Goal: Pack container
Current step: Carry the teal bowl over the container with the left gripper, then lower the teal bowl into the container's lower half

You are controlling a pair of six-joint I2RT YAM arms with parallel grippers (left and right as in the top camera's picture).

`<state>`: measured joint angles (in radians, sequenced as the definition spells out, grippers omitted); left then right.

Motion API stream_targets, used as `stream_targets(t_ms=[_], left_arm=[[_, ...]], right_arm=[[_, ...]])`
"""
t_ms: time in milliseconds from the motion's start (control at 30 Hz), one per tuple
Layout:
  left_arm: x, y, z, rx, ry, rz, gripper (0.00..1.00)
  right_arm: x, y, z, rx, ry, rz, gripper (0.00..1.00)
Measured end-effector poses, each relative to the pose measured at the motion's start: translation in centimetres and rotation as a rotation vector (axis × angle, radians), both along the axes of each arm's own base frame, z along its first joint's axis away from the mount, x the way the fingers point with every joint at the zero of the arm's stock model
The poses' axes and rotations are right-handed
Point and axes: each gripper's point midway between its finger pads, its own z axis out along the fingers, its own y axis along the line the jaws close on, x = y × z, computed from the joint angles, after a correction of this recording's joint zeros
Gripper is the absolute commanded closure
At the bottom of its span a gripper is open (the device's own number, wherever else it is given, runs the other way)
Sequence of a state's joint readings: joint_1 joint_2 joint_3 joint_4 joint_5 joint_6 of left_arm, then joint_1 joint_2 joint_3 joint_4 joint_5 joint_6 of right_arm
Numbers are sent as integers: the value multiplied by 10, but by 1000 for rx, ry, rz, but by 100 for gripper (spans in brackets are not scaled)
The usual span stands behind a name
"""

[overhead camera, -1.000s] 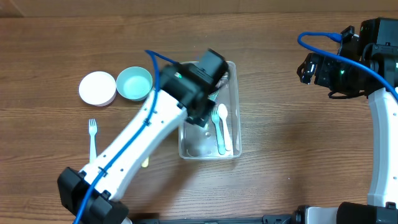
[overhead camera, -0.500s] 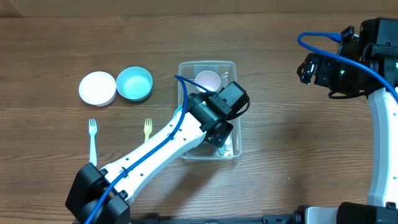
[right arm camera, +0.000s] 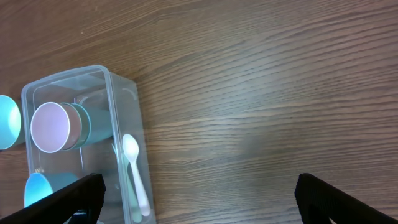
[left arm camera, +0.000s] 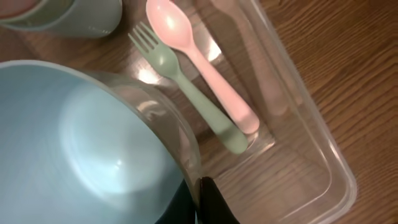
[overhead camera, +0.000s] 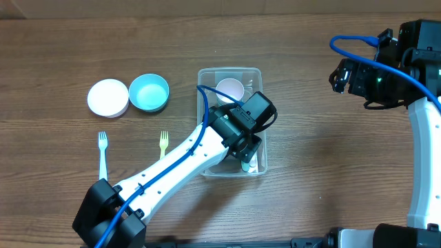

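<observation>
Left gripper (overhead camera: 246,150) seemingly tight on teal cup (left arm camera: 87,155)

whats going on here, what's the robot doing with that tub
The left gripper is down inside the clear container with a light teal cup at its fingers; whether it grips the cup is unclear. A second cup, a pink spoon and a green fork lie in the tub. The right gripper hangs open off to the side.
</observation>
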<state>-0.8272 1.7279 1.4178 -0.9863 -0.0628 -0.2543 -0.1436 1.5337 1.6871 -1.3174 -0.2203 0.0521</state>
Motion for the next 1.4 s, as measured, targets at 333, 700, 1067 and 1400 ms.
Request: stream_targets(t_ms=[333,700,1067,1400], left_arm=[[-9,-1,-13,20,7,-47,95],[-5,0,-13,35,-17,-86,87],[-3,2,-13,48,-30,-82,89],[1,13,-13,107,-54,-67,96]], right_arm=[[0,0,0,0,0,0,0],[0,0,0,0,0,1,0],[0,0,0,0,0,1,0],[0,0,0,0,0,1,0]])
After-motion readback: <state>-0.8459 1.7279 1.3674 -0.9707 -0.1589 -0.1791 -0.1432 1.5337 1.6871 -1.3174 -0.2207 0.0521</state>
